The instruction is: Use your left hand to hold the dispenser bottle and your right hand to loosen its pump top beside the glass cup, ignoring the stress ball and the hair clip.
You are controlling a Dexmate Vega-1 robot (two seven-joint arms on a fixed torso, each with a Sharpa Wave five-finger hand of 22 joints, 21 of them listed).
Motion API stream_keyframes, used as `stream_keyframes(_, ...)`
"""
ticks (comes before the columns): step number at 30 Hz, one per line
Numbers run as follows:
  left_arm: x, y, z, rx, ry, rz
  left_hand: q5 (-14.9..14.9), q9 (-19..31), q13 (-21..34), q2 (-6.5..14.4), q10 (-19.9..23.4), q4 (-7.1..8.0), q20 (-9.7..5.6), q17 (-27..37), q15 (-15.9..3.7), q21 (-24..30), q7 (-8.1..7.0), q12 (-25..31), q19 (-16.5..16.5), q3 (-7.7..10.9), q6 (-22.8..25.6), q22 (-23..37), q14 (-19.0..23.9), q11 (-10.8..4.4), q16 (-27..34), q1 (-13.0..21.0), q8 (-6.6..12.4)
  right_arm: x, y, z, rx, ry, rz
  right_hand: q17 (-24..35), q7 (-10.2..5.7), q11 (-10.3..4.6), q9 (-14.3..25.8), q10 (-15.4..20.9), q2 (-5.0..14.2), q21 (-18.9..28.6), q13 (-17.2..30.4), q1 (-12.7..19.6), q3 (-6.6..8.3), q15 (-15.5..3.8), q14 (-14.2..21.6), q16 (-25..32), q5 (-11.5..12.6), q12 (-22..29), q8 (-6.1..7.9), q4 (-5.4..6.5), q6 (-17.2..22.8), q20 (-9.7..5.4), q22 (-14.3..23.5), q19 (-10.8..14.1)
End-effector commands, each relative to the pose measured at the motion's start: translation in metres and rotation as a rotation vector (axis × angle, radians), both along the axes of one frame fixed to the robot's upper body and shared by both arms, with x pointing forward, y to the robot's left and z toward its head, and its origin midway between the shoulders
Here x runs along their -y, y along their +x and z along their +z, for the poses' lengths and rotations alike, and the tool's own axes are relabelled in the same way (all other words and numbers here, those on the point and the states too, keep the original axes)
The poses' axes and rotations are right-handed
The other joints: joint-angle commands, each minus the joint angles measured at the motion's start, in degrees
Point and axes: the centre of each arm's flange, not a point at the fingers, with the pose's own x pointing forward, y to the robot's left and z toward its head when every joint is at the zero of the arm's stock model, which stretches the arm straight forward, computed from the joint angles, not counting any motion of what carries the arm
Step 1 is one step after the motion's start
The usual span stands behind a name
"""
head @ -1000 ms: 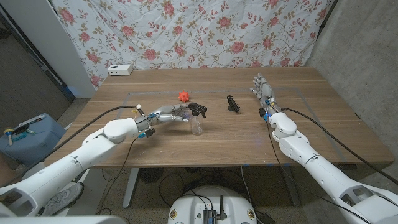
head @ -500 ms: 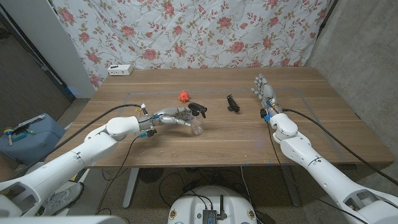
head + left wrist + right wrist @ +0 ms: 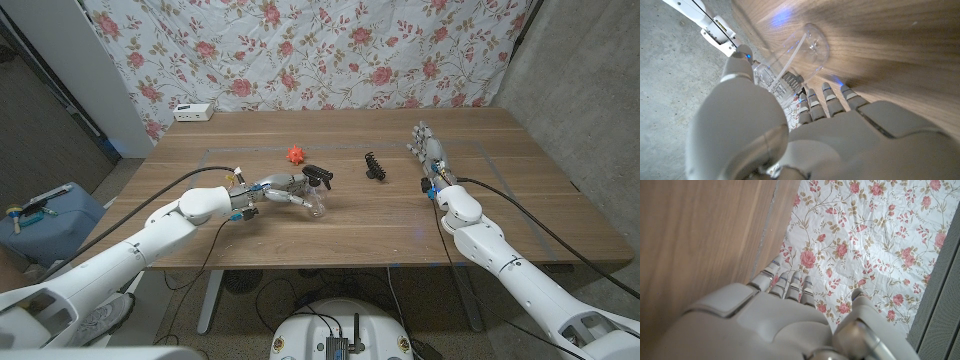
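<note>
A clear dispenser bottle (image 3: 318, 203) with a black pump top (image 3: 318, 176) stands near the table's middle. My left hand (image 3: 272, 190) reaches in from the left at the bottle's height, its fingers (image 3: 296, 197) stretched out to the bottle's side. In the left wrist view the bottle (image 3: 801, 51), with its tube inside, sits between the thumb (image 3: 740, 62) and the straight fingers (image 3: 827, 96); I cannot tell whether they touch it. My right hand (image 3: 428, 150) stands at the right of the table, well away from the bottle, fingers up and apart, holding nothing. I cannot make out a separate glass cup.
A red spiky stress ball (image 3: 295, 154) lies just behind the bottle. A black hair clip (image 3: 375, 166) lies between the bottle and my right hand. A white box (image 3: 193, 112) sits at the back left of the table (image 3: 360, 230). A flowered cloth (image 3: 860, 235) hangs behind.
My left hand has slid right until its fingers reach the bottle, which now looks slightly tilted. My right hand has shifted only a little.
</note>
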Motion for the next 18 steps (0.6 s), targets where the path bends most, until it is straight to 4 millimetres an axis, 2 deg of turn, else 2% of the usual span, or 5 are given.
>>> stream_keyframes(1, 0.005, 0.001, 0.001, 0.027, -0.009, 0.009, 0.83, 0.35, 0.33, 0.93, 2.46, -0.01, -0.58, 0.21, -6.54, 0.32, -0.02, 0.61, 0.25, -1.02, 2.54, 0.05, 2.05, -0.23, 0.61, 3.04, 0.52, 0.005, -0.004, -0.004, 0.006, 0.011, -0.001, 0.12, 0.09, -0.16, 0.12, 0.50, 0.26, 0.42, 0.15, -0.05, -0.02, -1.59, 0.69, 0.28, 0.32, 0.08, -0.09, 0.27, 0.09, -2.86, 0.30, 0.23)
stream_keyframes(9, 0.009, 0.001, -0.001, 0.029, -0.032, 0.011, -0.47, 0.49, 0.51, 3.15, 6.17, 0.80, -2.91, 0.18, -8.04, 0.41, -1.42, 1.09, 1.06, -1.21, 6.77, 0.07, 5.43, -1.85, 0.70, 7.73, 0.89, 0.007, -0.005, -0.007, 0.007, 0.014, 0.000, 0.12, 0.03, -0.12, 0.12, 0.44, 0.24, 0.41, 0.15, -0.07, -0.08, -1.58, 0.69, 0.26, 0.33, 0.04, -0.11, 0.32, 0.07, -2.71, 0.30, 0.19)
stream_keyframes(13, 0.012, 0.003, -0.002, 0.028, -0.040, 0.008, -1.17, 0.55, 0.58, 3.45, 7.36, 1.08, -2.79, 0.18, -7.63, 0.36, -0.89, 1.25, 1.12, -1.45, 7.88, 0.06, 6.42, -1.44, 0.70, 8.53, 0.91, 0.009, -0.005, -0.008, 0.008, 0.015, 0.000, 0.12, 0.02, -0.11, 0.12, 0.48, 0.24, 0.41, 0.15, -0.08, -0.10, -1.56, 0.69, 0.26, 0.34, 0.05, -0.12, 0.34, 0.07, -2.68, 0.30, 0.18)
stream_keyframes(17, 0.017, 0.004, -0.003, 0.026, -0.054, 0.001, -1.92, 0.66, 0.73, 3.69, 9.17, 1.40, -2.93, 0.22, -7.80, 0.36, -0.91, 1.65, 1.31, -1.83, 9.51, 0.07, 7.94, -2.18, 0.86, 9.15, 1.10, 0.011, -0.007, -0.009, 0.008, 0.016, -0.002, 0.12, -0.01, -0.13, 0.12, 0.52, 0.23, 0.41, 0.15, -0.08, -0.13, -1.54, 0.70, 0.26, 0.34, 0.05, -0.12, 0.36, 0.07, -2.65, 0.30, 0.17)
stream_keyframes(18, 0.020, 0.006, -0.005, 0.019, -0.064, -0.003, -2.14, 0.69, 0.78, 3.78, 9.57, 1.50, -3.05, 0.24, -7.86, 0.40, -0.93, 1.73, 1.46, -1.93, 10.05, 0.07, 8.41, -1.75, 0.91, 9.31, 1.18, 0.012, -0.008, -0.010, 0.008, 0.018, -0.004, 0.12, -0.02, -0.16, 0.12, 0.50, 0.23, 0.41, 0.15, -0.08, -0.14, -1.52, 0.73, 0.26, 0.34, 0.04, -0.13, 0.36, 0.04, -2.60, 0.30, 0.18)
